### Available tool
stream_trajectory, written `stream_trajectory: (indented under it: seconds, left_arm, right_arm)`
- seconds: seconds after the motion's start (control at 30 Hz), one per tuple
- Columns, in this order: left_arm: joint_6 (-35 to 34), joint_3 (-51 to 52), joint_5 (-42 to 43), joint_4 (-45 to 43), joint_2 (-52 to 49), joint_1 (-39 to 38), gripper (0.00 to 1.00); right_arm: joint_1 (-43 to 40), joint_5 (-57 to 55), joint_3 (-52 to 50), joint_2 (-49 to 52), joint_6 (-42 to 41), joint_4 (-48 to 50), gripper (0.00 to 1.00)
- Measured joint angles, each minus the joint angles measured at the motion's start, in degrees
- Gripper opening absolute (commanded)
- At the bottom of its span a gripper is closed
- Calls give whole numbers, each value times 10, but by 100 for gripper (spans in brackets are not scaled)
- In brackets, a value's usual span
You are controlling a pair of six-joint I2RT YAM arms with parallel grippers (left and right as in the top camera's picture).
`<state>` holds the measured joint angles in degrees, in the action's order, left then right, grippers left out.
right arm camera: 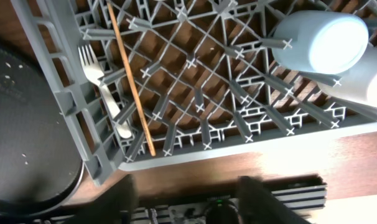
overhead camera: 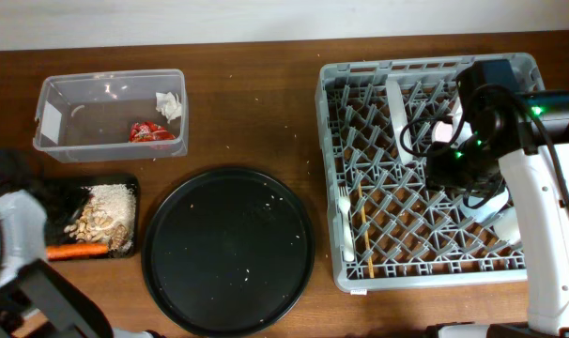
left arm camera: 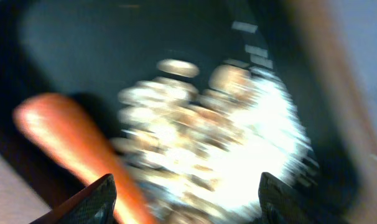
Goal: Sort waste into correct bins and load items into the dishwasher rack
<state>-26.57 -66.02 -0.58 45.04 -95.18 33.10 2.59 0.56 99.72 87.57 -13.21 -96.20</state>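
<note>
The grey dishwasher rack (overhead camera: 425,272) holds an upright white plate (overhead camera: 395,108), a white fork (right arm camera: 101,87), a thin wooden stick (right arm camera: 129,81), a light-blue cup (right arm camera: 319,40) and a white cup (right arm camera: 370,78). My right gripper (right arm camera: 188,196) is open and empty over the rack. The clear tub (overhead camera: 54,117) holds a red wrapper (overhead camera: 153,132) and a white tissue (overhead camera: 169,105). My left gripper (left arm camera: 187,190) is open, close above the shallow black tray (overhead camera: 64,192), over the nut shells and crumbs (left arm camera: 226,124) and beside the carrot (left arm camera: 70,134). The left wrist view is blurred.
A large round black tray (overhead camera: 228,249) with a few crumbs lies between the shallow tray and the rack. The right arm (overhead camera: 547,225) hangs over the rack's right half. The table's far edge runs behind the tub and the rack.
</note>
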Motion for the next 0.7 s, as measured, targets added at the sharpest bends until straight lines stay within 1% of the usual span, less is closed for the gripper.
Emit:
stream_trajectory:
  seconds: [0.03,0.07,0.17,0.23,0.27,0.3,0.33,0.37,0.43,0.47,0.53,0.63,0.67,0.7]
  left_arm:
    - [2,-2,8,1,16,-40,74]
    - [10,-6,21,1,29,-102,75]
    - [49,-7,25,26,31,-224,81]
    - [84,-9,27,76,31,-329,85]
    - [97,-9,28,101,31,-366,87]
    - [113,-9,29,123,31,-400,95]
    - [125,-9,29,136,31,-416,97]
    - [140,-11,30,169,31,-431,97]
    - [157,-30,30,234,30,-429,97]
    - [168,-70,30,294,30,-421,97]
    - [177,-115,29,343,34,-410,97]
    - [191,-122,25,366,70,-404,99]
    - [194,-117,25,351,93,-404,100]
    - [195,-105,23,320,126,-404,99]
  right_arm:
    - [0,2,0,0,-1,2,65]
    - [0,5,0,0,-1,5,66]
    - [0,9,-1,0,-1,12,69]
    - [0,11,-15,-1,-1,18,72]
    - [0,11,-26,-1,-1,24,73]
    - [0,15,-38,-2,-1,33,77]
    - [0,20,-51,-2,0,42,83]
    - [0,26,-65,-2,-1,55,89]
    - [0,32,-69,-2,7,67,92]
    - [0,37,-70,-2,18,65,93]
    - [0,43,-70,-2,37,56,93]
    - [0,50,-70,-11,50,57,93]
    - [0,50,-72,-25,53,68,93]
    - [0,50,-85,-62,57,96,93]
